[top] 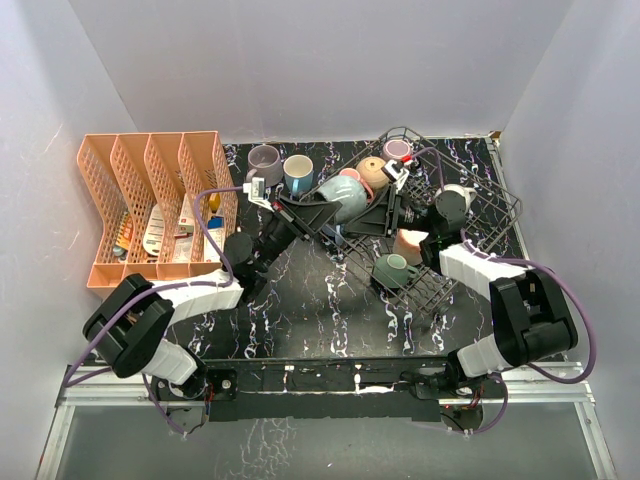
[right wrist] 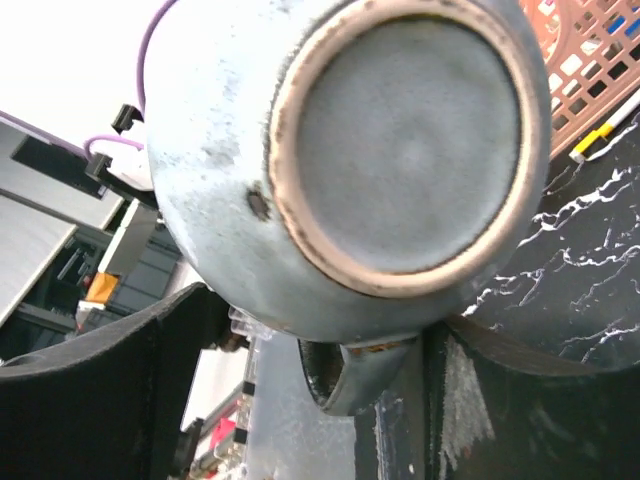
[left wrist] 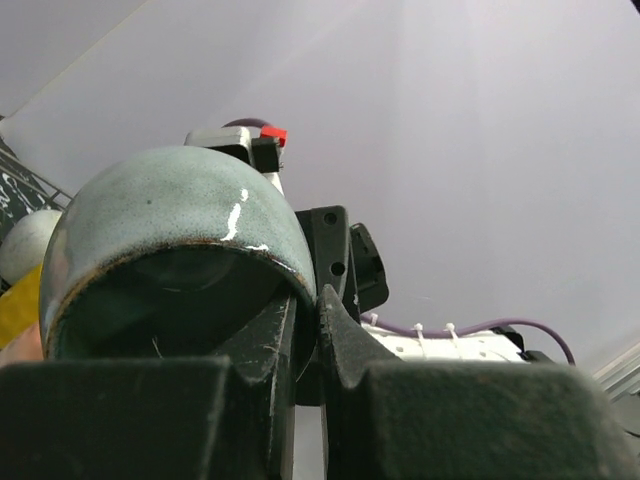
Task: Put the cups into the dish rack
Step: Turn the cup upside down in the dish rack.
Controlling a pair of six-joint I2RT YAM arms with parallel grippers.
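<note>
1. In the top view the pale grey-green cup [top: 348, 198] is mostly visible between the left gripper [top: 328, 208] and the right gripper [top: 372, 215].
2. In the right wrist view this cup is blurred and the top edge cuts it. I cannot tell if the fingers [right wrist: 110, 380] press on it.
3. In the left wrist view the cup's inside is too dark to see. The left edge cuts a white cup [left wrist: 25, 245] and a yellow thing [left wrist: 18, 305].
4. The right arm [top: 470, 262] hides part of the dish rack [top: 490, 215].
5. The items in the orange organiser [top: 100, 190] are too small to name.
</note>
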